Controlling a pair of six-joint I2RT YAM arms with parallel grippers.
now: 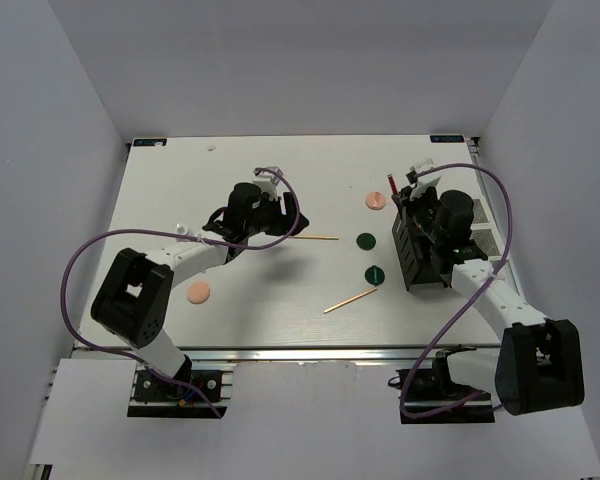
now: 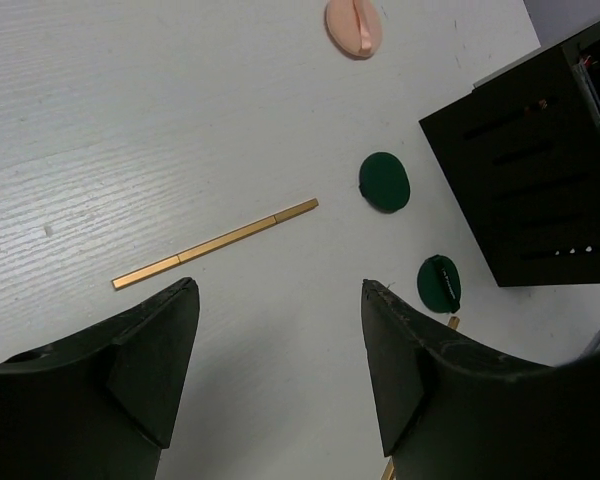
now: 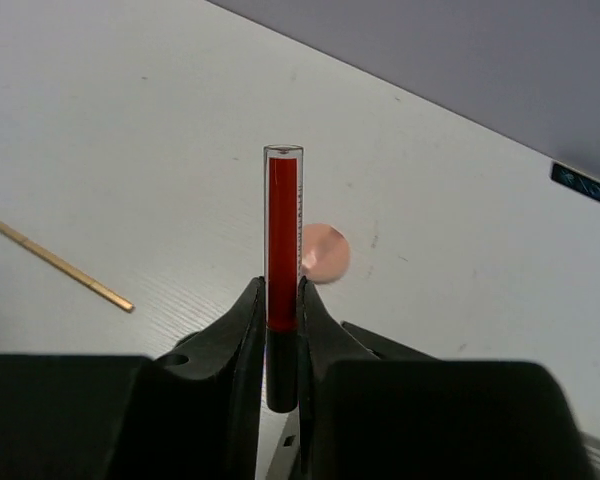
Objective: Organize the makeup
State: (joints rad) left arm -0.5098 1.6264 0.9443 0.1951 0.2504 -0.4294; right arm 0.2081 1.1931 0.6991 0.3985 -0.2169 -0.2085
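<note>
- My right gripper (image 3: 282, 300) is clenched on the lower, dark end of a slim red tube (image 3: 282, 230). The tube stands upright between my fingers, near the far end of the black box (image 2: 525, 170).
- I judge the tube light, stiff and smooth, perhaps slippery. A hold low on the tube seems safe.
- My left gripper (image 2: 280, 330) is spread wide and empty, over a thin tan stick (image 2: 215, 243) lying flat on the table (image 2: 130, 120). I would take it at the middle.
- Fine print runs along the tube, too small to read.
</note>
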